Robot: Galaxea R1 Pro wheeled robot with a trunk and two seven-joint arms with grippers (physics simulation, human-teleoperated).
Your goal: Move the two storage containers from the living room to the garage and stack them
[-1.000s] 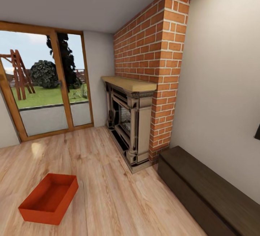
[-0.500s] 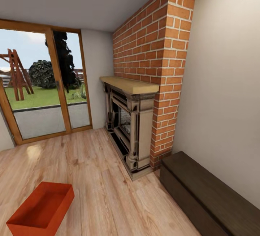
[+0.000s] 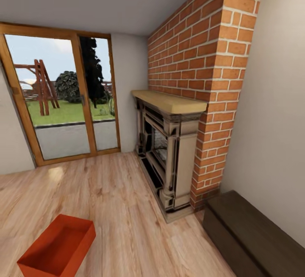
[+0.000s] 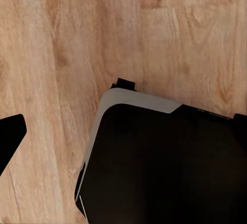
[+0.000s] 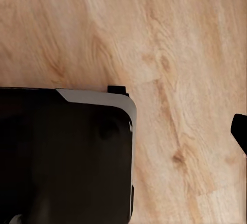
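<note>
We see a light wood-plank floor (image 3: 118, 209), a brick chimney (image 3: 199, 77) above a fireplace (image 3: 167, 158), wood-framed glass doors (image 3: 63, 99) with daylight, beige walls (image 3: 275, 120), and a dark low bench (image 3: 254, 234).

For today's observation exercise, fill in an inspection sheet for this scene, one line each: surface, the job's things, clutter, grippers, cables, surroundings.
Surface: light wood-plank floor, bare where seen.
Job's things: one red-orange storage container on the planks, open side up, empty, at the head view's lower left.
Clutter: nothing seen.
Grippers: cannot tell; the wrist views show the robot's dark base over the planks and dark tips at the picture edges, too little to judge.
Cables: nothing seen.
Surroundings: brick chimney with fireplace, dark low bench along the wall, wood-framed glass doors onto a garden.
</note>
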